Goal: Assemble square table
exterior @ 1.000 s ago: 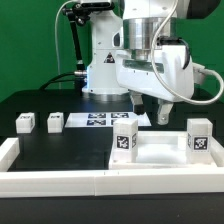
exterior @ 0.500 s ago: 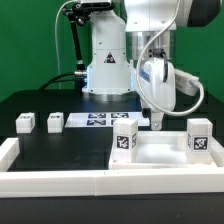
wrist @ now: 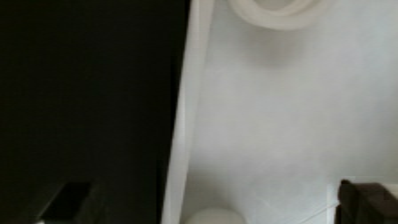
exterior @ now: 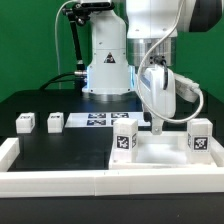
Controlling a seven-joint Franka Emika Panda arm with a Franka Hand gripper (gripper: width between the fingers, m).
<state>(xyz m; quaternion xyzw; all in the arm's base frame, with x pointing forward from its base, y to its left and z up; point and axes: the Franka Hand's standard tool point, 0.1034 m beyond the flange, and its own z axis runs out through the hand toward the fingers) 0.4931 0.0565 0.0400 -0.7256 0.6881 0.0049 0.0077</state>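
Four tagged legs (exterior: 25, 122), one square panel (exterior: 160, 156), one marker board (exterior: 95, 121)

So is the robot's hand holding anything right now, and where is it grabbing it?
Nothing is held. The gripper hangs wide open over the white table panel, with nothing between its fingers.

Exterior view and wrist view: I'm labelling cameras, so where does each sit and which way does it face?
Exterior view: off the arm, facing the robot base across the black table; shows the arm and open gripper.
Wrist view: on the wrist, looking down past the gripper's fingertips onto the square table panel.
Shared: that panel and the gripper.
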